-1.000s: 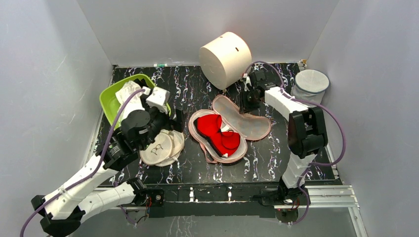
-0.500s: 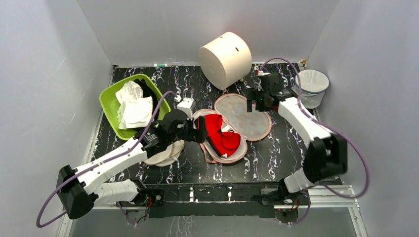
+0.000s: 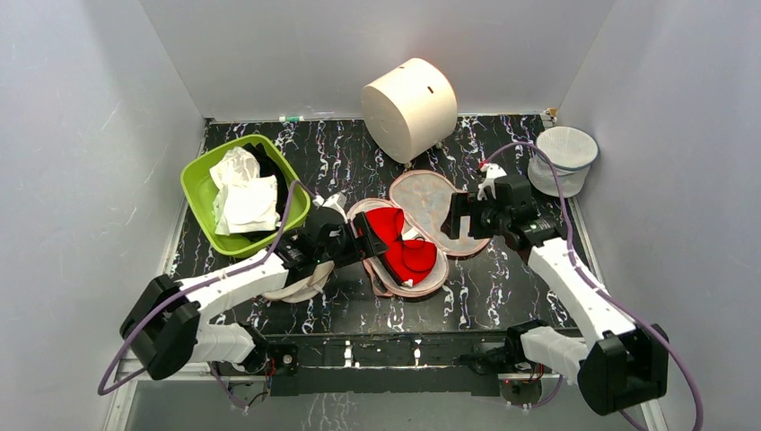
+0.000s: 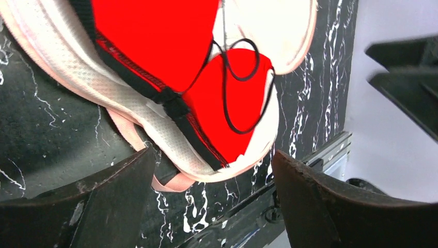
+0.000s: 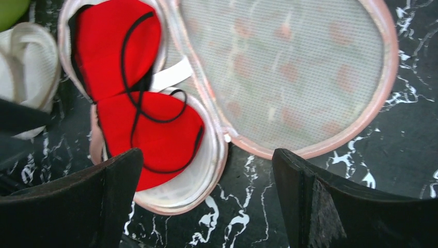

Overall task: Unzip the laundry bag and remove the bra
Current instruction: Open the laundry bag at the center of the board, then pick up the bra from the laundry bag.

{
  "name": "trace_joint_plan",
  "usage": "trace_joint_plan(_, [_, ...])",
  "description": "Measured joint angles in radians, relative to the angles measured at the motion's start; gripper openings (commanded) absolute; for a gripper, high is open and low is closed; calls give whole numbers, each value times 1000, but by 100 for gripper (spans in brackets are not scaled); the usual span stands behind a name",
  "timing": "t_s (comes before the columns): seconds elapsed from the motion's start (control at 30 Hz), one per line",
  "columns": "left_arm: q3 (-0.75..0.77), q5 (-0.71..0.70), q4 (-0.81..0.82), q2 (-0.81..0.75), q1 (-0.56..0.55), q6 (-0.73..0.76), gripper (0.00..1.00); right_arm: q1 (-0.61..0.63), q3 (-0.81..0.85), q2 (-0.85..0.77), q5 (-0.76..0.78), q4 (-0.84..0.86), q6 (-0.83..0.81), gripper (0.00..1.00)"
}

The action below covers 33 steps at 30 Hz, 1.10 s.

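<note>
Top external view shows the laundry bag (image 3: pixel 406 289) unzipped and lying open in the middle of the black marbled table (image 3: pixel 502 296), its mesh lid (image 3: pixel 422 199) folded back toward the right arm. The bra (image 3: pixel 399 244) sits in the left shell, both red cups facing up. The left gripper (image 3: pixel 366 241) is at that shell's left edge with its fingers spread wide and holding nothing; its wrist view has the shell's near end and one cup between them. The right gripper (image 3: pixel 455 220) hovers over the lid, also spread wide and empty. The bra looks light, soft and limp, though the padded cups probably keep their dome, so a pinch on a cup's fabric rim or at the black-edged bridge between the cups should hold better than the smooth crown. The thin black straps (image 5: pixel 139 98) loop loosely over the cups and could snag. A white band (image 5: pixel 170 74) crosses between the cups and may restrain the bra. The bag seems light enough to lift along with it.
</note>
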Motion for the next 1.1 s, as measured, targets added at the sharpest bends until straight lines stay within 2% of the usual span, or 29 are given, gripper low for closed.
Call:
trace_joint_plan(0.2, [-55,22,108,107,51,-119,71,1,-56,-131,-82,67,33,98])
trace_joint_plan(0.3, [-55,12,127,137,66,-132,62,1,-57,-164,-99,103,39,98])
trace_joint_plan(0.5, [-21,-47,127,188,95,-98,56,1,-77,-167,-125,141,55,98])
trace_joint_plan(0.6, [4,-72,122,209,121,-70,49,1,-80,-154,-133,141,56,98])
trace_joint_plan(0.73, [60,-72,147,305,143,-42,41,1,-80,-154,-138,143,56,98])
trace_joint_plan(0.83, [73,-67,156,357,146,-35,39,1,-80,-154,-145,143,55,98])
trace_joint_plan(1.1, [74,-14,278,441,178,-64,9,1,-80,-155,-148,142,55,98])
